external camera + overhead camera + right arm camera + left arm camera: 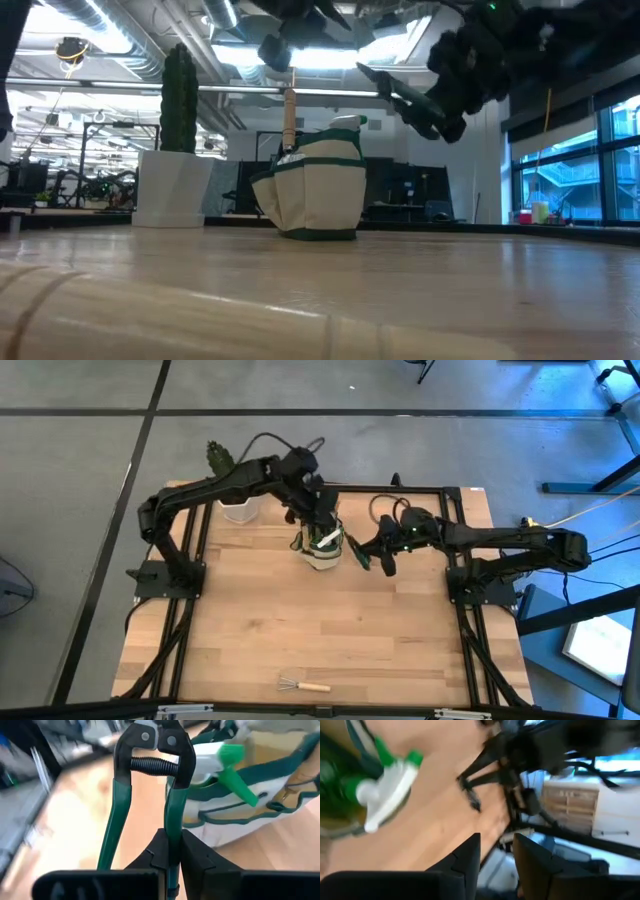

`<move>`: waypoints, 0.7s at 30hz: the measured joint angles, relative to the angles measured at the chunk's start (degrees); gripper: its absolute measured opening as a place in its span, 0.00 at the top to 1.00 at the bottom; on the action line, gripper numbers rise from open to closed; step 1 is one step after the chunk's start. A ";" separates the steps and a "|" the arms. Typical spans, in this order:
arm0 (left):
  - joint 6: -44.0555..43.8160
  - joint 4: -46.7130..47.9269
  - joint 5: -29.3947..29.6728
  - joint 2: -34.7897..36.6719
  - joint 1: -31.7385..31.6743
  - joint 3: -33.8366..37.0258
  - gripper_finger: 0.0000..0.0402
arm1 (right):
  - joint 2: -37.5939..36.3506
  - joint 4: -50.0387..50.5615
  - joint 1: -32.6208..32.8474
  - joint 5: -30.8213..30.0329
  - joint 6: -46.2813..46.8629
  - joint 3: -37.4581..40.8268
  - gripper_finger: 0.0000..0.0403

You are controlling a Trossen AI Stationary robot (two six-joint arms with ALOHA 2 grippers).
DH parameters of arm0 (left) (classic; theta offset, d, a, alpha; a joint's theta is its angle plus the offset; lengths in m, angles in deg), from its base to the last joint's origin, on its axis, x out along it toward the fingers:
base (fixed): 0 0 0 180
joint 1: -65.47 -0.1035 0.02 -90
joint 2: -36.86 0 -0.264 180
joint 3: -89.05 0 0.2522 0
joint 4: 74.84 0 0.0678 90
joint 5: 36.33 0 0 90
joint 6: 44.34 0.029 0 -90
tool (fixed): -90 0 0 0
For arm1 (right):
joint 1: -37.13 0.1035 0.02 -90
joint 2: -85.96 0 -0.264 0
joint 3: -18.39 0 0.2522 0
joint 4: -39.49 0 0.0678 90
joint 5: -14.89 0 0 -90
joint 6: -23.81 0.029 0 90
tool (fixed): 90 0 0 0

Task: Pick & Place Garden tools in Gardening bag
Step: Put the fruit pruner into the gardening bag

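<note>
1. While the cactus (pixel 218 457) in its white pot (pixel 240 510) stands at upper left of the high view, the left gripper (pixel 322 520) hovers over the gardening bag (pixel 322 552), fingers (pixel 470 857) parted, empty.
2. Right of the bag, the right gripper (pixel 385 547) pinches green-handled shears (pixel 150 780).
3. A wire rake (pixel 302 684) lies at bottom centre, well apart.

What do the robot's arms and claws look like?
Both arms are black and jointed, like bendy crane arms, with black cables looping behind them. The left claw and right claw each have two flat, dark fingers. A tiny green light glows on the right arm.
</note>
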 joint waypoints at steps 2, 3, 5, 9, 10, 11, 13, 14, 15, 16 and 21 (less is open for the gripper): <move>-0.19 1.68 -2.98 -1.49 0.02 -0.63 0.71 | 0.00 7.29 1.58 -2.98 -3.72 -3.91 0.94; -0.19 2.43 -4.55 -1.97 0.11 -1.03 0.70 | 0.00 10.62 2.28 -4.76 -5.11 -5.78 0.94; -0.07 3.88 -6.59 -2.47 0.42 -1.78 0.69 | 0.00 16.83 3.55 -7.53 -7.74 -9.80 0.94; -0.06 4.75 -5.59 -2.80 0.49 -3.28 0.69 | -0.04 25.29 6.01 -12.49 -12.70 -15.46 0.94; 0.07 4.81 -4.86 -2.80 0.32 -3.70 0.69 | -0.03 27.19 6.33 -13.34 -13.36 -16.32 0.94; 0.43 4.90 -3.83 -2.80 0.08 -4.07 0.69 | -0.02 28.86 6.46 -13.91 -13.68 -17.01 0.94; 1.39 6.05 -2.52 -2.80 -0.45 -4.60 0.69 | 0.11 30.61 6.58 -14.14 -13.63 -17.63 0.94; 1.58 6.50 -2.50 -2.80 -0.61 -4.71 0.69 | 0.22 31.06 6.60 -14.36 -13.54 -17.65 0.94; 1.64 6.86 -2.50 -2.83 -0.74 -4.75 0.69 | 0.24 31.73 6.60 -14.54 -13.42 -17.63 0.94; 1.74 7.25 -2.52 -3.02 -0.86 -4.80 0.69 | 0.24 31.99 6.76 -14.87 -13.18 -17.63 0.94; 1.88 7.93 -2.51 -3.75 0.02 -4.80 0.69 | 0.55 31.73 8.01 -17.31 -12.76 -17.63 0.94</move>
